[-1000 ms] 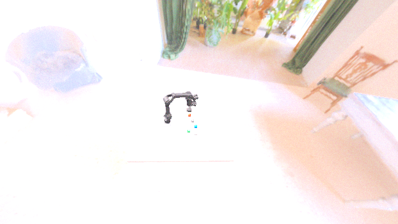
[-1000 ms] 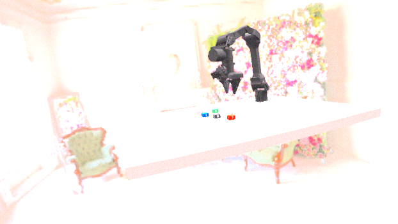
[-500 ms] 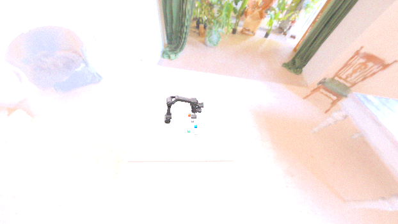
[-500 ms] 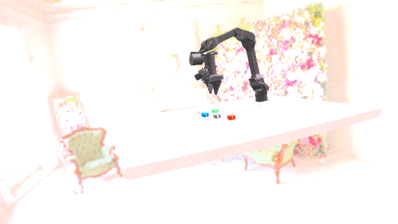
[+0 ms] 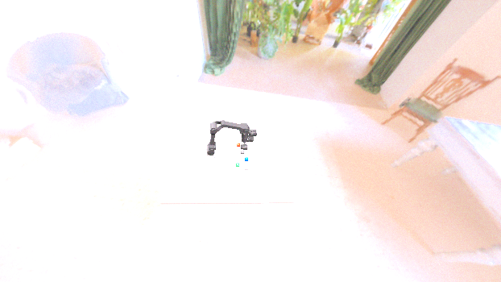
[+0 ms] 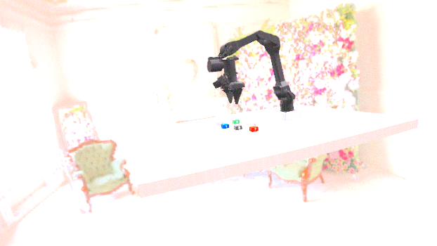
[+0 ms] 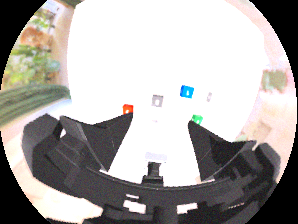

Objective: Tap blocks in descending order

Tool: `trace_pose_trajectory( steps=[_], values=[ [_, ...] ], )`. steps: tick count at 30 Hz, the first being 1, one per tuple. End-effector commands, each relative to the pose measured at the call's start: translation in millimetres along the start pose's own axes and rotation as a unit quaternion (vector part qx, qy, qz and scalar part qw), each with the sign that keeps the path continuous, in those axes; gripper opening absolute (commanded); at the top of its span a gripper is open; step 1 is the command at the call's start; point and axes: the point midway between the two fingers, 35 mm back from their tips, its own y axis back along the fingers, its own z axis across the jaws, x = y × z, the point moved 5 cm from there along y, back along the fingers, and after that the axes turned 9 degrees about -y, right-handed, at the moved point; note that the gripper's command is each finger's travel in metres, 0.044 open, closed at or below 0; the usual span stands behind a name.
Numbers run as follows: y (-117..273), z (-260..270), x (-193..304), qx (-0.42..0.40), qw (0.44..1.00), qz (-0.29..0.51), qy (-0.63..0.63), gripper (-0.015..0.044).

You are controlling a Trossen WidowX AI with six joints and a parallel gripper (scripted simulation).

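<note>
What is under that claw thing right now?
The gripper hangs open and holds nothing, well above the table. Below it sit the grey block and green block, untouched. Their digits are too small to read.

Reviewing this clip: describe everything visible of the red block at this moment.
The red block is a small, boxy, bright red piece that looks matte, with a pale mark on its face too blurred to read as a digit. It rests flat on the white table, apart from the grey block, the nearest of the other blocks. Nothing touches it: the open hand hovers well above the blocks. In the wrist view it shows beside one finger.
</note>
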Motion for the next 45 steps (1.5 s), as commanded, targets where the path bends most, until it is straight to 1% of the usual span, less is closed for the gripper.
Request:
trace_pose_trajectory(
  steps=[1,3,8,29,31,35,37,45],
  values=[
    [0,0,0,0.0,1.0,0.002,0.002,0.04],
    [0,-7,-6,0.001,1.0,0.001,0.001,0.04],
    [0,-58,-43,0.003,1.0,-0.001,0.001,0.04],
    [1,-62,-45,0.003,1.0,-0.001,0.002,0.04],
    [1,-82,-50,0.003,1.0,-0.001,0.0,0.04],
    [2,-147,-62,0.007,1.0,-0.002,0.0,0.04],
    [2,-167,-63,0.008,1.0,-0.001,0.002,0.04],
    [2,-169,-63,0.009,1.0,-0.001,0.002,0.04]
  ],
)
